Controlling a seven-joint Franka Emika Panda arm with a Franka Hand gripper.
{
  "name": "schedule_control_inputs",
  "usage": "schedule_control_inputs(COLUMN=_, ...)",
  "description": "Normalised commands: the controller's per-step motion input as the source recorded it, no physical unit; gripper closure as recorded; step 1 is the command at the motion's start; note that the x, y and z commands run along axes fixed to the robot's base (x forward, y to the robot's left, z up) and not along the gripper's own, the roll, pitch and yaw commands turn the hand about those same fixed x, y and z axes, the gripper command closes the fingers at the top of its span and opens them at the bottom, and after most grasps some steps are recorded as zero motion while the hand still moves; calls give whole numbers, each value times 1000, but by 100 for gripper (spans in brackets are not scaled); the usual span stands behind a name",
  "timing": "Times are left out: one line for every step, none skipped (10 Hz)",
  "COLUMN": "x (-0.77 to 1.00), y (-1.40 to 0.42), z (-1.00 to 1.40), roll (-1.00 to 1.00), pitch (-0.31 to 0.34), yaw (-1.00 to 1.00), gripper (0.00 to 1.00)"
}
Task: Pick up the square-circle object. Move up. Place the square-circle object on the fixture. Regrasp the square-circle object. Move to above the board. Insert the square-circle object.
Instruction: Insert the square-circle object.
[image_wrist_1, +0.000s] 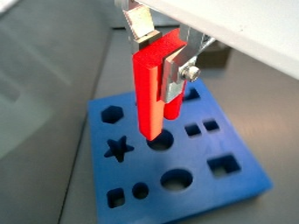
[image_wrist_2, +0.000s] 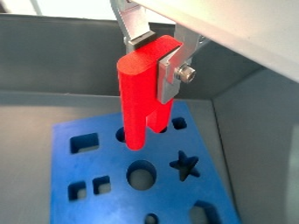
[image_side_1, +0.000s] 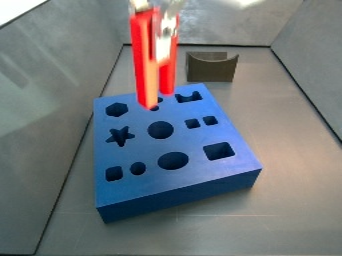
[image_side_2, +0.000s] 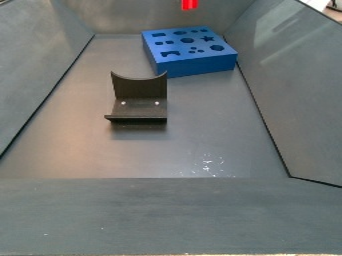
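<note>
The tool (image_wrist_1: 167, 68) is clamped on the square-circle object (image_wrist_1: 152, 92), which hangs vertically, long axis upright, its lower tip directly above the board (image_side_1: 234, 168), over its holes.

The gripper (image_wrist_1: 167, 63) has bright metal fingers (image_wrist_1: 177, 68) clamping the matt red-orange plastic peg (image_wrist_1: 152, 87) over the smooth matt blue board (image_side_1: 174, 150); the fixture (image_side_2: 136, 98) looks dull dark.

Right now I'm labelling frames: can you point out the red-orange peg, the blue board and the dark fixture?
square-circle object (image_side_1: 144, 60), side view, mid-shaft, held upright in the gripper (image_side_1: 151, 25).
board (image_side_1: 227, 172), side view, bare top surface near a corner.
fixture (image_side_2: 136, 98), side view, its upright wall.
</note>
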Motion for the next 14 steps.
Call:
schedule_control_inputs(x=0, y=-146, z=-497, roll=0, pitch=-77, yaw=-974, gripper=100)
schedule_control_inputs(x=0, y=-260, z=-377, roll=0, pitch=0, yaw=-866, gripper=100)
schedule_control_inputs(x=0, y=-126, z=0, roll=0, pitch=0, yaw=51, gripper=100)
schedule_control_inputs(x=-26, y=0, z=-6, roll=-6, pitch=0, yaw=0, gripper=100)
schedule_control_inputs(x=0, y=0, z=-71, roll=4, pitch=0, yaw=-1000, gripper=100)
schedule_control_inputs(x=0, y=0, z=-74, roll=11, pitch=0, yaw=-1000, gripper=100)
schedule_control_inputs(x=-126, y=-3, z=-49, roll=54, pitch=0, yaw=-926, gripper=100)
schedule_control_inputs(x=-443, y=-229, z=-71, roll=74, pitch=9, yaw=-549, gripper=100)
schedule_control_inputs(x=0, y=0, z=0, roll=0, pitch=0, yaw=-17, gripper=100)
schedule_control_inputs(x=-183, y=-66, z=-143, roll=59, pitch=0, yaw=-26, gripper=100)
schedule_control_inputs(x=-294, y=-269, z=-231, roll=77, pitch=0, yaw=-117, gripper=100)
schedule_control_inputs(x=-229, y=-371, z=-231, roll=81, pitch=-3, yaw=-209, gripper=100)
schedule_control_inputs(x=-229, y=-129, z=-14, roll=80, pitch=0, yaw=-71, gripper=100)
schedule_control_inputs(x=0, y=-29, z=-37, roll=0, pitch=0, yaw=0, gripper=100)
